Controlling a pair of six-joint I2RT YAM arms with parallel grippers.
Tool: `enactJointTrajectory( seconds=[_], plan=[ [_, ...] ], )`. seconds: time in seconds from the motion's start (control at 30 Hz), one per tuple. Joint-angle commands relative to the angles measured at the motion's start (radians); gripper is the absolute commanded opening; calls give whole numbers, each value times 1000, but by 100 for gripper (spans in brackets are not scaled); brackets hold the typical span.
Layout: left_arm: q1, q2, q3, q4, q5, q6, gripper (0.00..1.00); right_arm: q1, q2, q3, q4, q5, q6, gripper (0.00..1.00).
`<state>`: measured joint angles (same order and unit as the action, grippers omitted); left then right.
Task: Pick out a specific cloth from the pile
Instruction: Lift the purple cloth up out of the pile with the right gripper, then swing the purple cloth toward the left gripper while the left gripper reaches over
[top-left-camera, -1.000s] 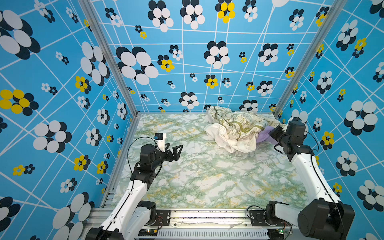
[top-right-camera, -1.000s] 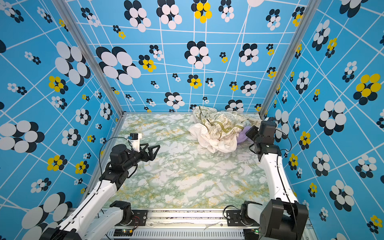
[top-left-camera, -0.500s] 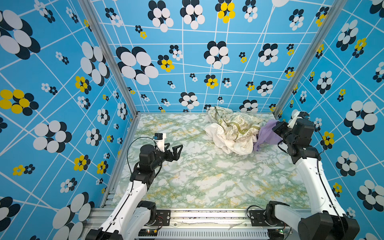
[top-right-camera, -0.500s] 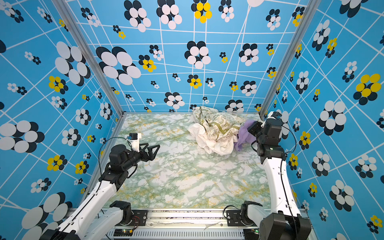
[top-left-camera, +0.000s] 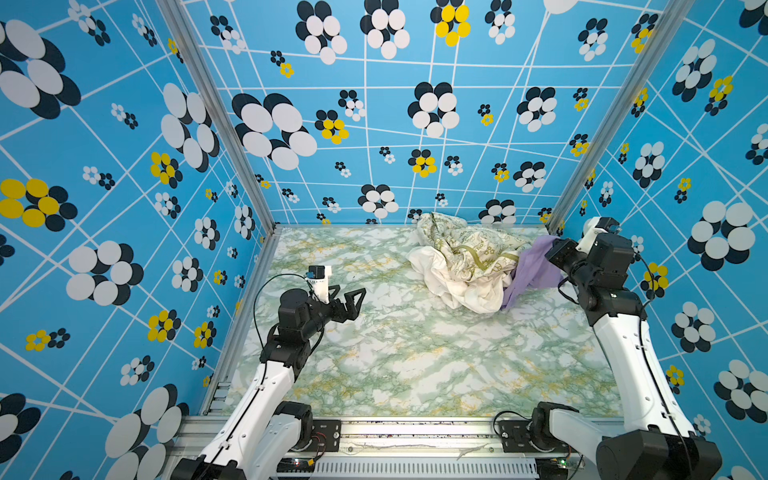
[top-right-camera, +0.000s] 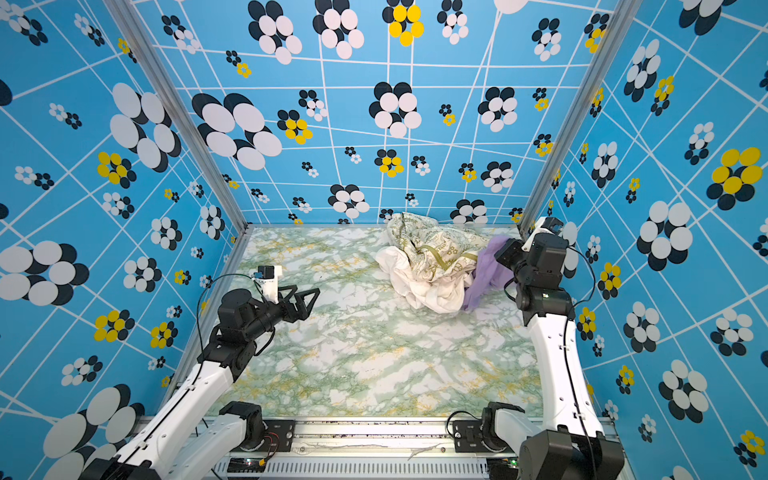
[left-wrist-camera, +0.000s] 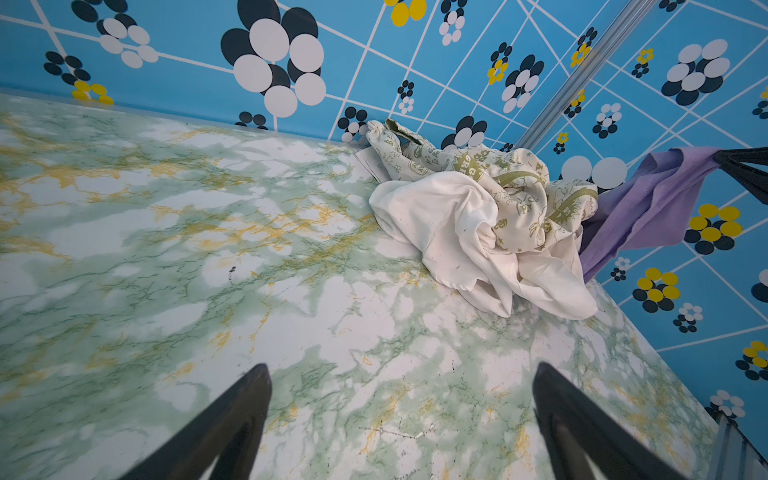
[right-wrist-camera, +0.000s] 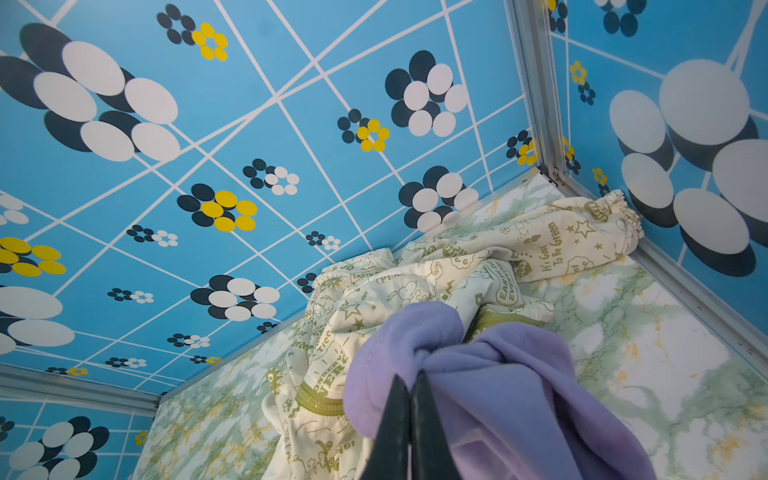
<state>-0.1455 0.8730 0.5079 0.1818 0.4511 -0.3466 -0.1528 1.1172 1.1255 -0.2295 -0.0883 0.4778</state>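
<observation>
Since a second ago our right gripper (top-left-camera: 555, 249) has risen higher above the table beside the pile (top-left-camera: 461, 266) and drawn the cloth (top-left-camera: 530, 272) up; the left arm has not shifted. In both top views the lavender cloth hangs from the pinched fingertips as a slanted sheet, its upper corner aloft near the right wall, its lower tail reaching down to the marbled table (top-left-camera: 395, 357) at the pile's five o'clock edge, where it touches the white cloth (top-left-camera: 461, 286). In the right wrist view we see the two black fingers (right-wrist-camera: 422, 415) pressed together on a bunched fold of purple fabric, with the cream printed cloth (right-wrist-camera: 415, 282) lying behind it. The pile itself sits at about one o'clock on the table, near the far right corner, with the printed cloth heaped over the white one and reaching the back wall. Our left gripper (top-left-camera: 353, 301) hovers at about nine o'clock, well apart from the pile, its jaws spread wide and holding nothing; in its wrist view both fingers (left-wrist-camera: 232, 419) frame bare table.
</observation>
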Motion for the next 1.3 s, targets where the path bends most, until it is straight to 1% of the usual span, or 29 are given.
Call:
enactJointTrajectory(
  seconds=[0.0, 0.13, 0.37, 0.53, 0.67, 0.8, 0.87, 0.93, 1.03, 1.27],
  plan=[
    [-7, -4, 14, 28, 24, -9, 99, 6, -28, 89, 40, -1, -29, 0],
    [-9, -3, 14, 30, 27, -11, 99, 6, -32, 142, 35, 15, -33, 0],
    [-9, 0, 13, 35, 34, -13, 99, 9, -21, 255, 30, 9, -24, 0],
    [-10, 1, 10, 44, 39, -16, 99, 51, -2, 340, 38, -7, -23, 0],
    [-11, -1, 12, 52, 50, -17, 99, 124, 23, 390, 47, -38, -40, 0],
    [-13, -5, 13, 67, 67, -17, 99, 203, 47, 405, 43, -71, -70, 0],
    [-16, -6, 15, 79, 79, -18, 99, 252, 57, 397, 32, -76, -108, 0],
    [-20, -6, 16, 97, 92, -17, 99, 332, 73, 389, 4, -83, -159, 0],
    [-32, -3, 20, 115, 107, -15, 99, 420, 101, 368, -41, -94, -214, 0],
    [-91, 4, 21, 174, 129, 16, 99, 588, 164, 295, -97, -109, -270, 0]
  ],
)
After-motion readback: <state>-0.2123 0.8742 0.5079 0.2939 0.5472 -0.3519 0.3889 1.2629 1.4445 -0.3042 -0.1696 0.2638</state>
